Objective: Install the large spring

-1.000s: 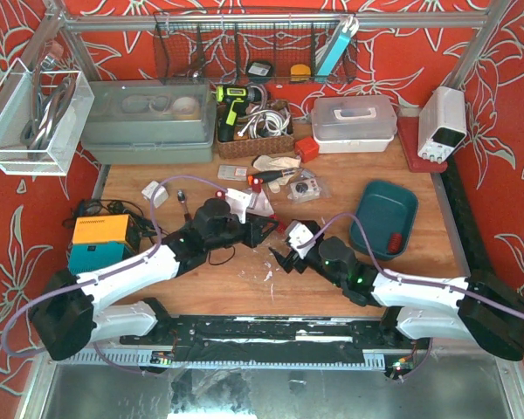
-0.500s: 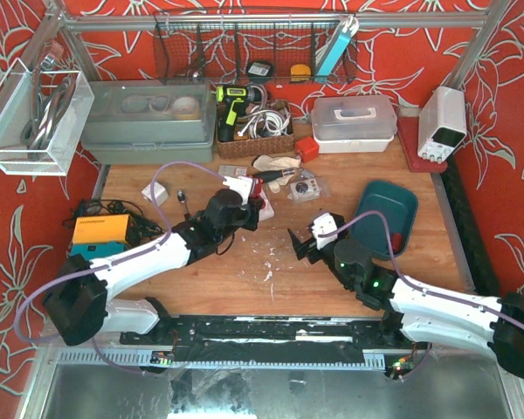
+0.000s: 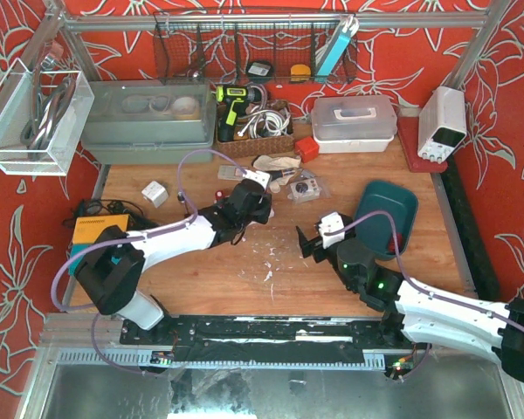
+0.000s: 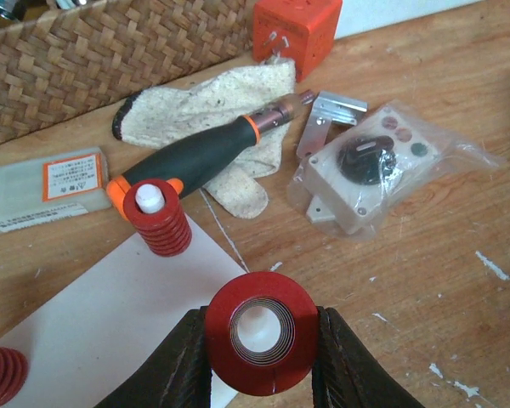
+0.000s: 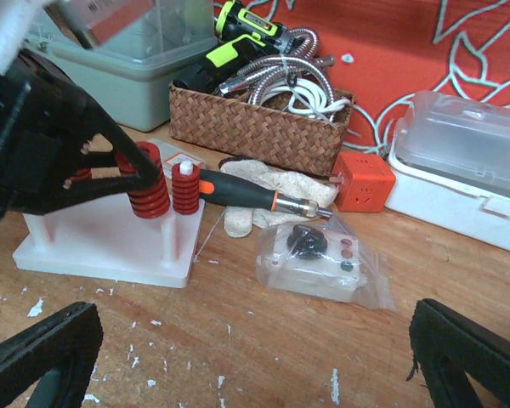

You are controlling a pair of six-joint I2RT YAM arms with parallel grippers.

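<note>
Left end effector (image 4: 262, 361) shifted farther back, pinching large spring (image 4: 261, 327) at white base (image 4: 110, 297), right end effector (image 5: 255, 348) spread

The large spring (image 4: 262, 333) had a smooth, glossy red coat. The table (image 4: 459, 280) was bare wood, matt and scratched. The basket (image 4: 93, 59) was rough woven wicker, the glove (image 4: 195, 110) coarse cloth, the bracket (image 4: 336, 108) shiny metal, and the bag (image 4: 467, 157) clear glossy plastic.
</note>
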